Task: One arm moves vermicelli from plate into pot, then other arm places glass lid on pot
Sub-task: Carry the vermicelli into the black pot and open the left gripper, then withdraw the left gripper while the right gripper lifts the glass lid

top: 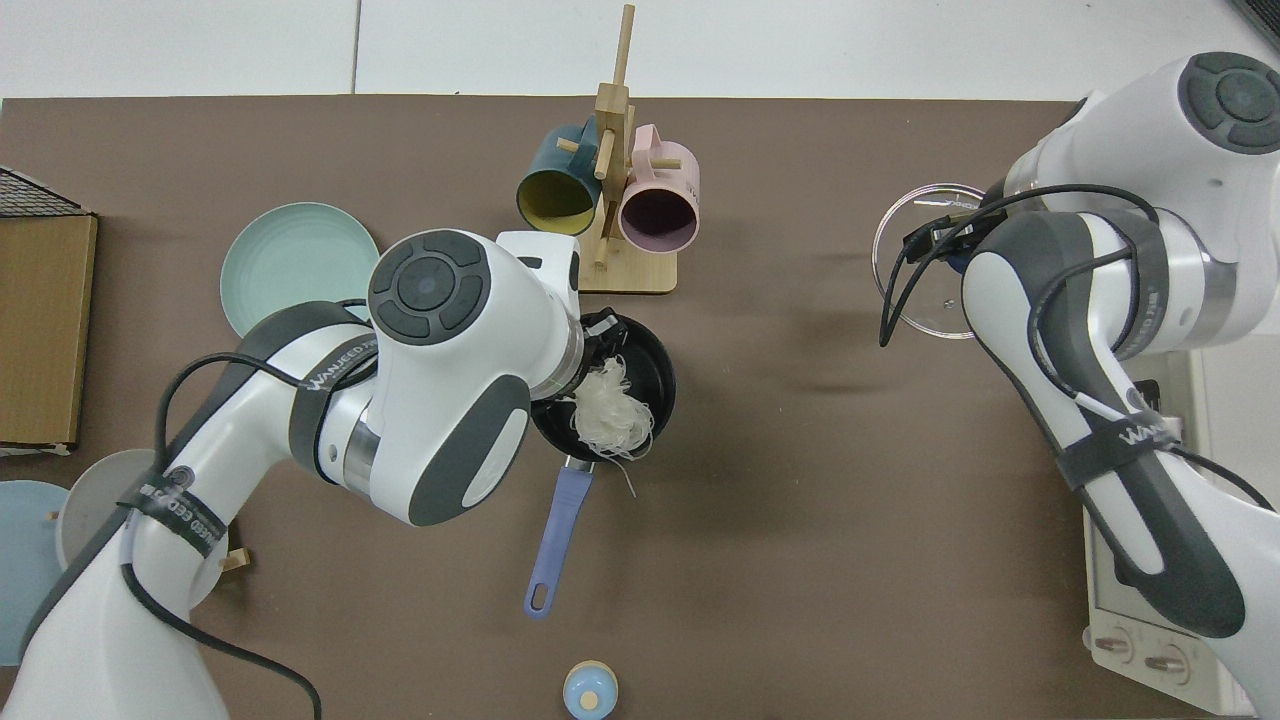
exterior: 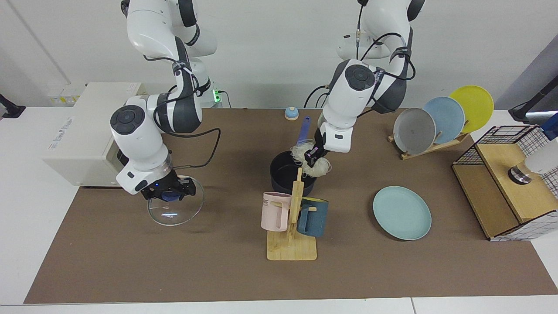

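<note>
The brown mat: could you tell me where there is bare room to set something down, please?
Free: the front strip between the mug rack and the mat edge, and the stretch between pot and glass lid. Crowded: around the pot, where the left pincer holds vermicelli.
</note>
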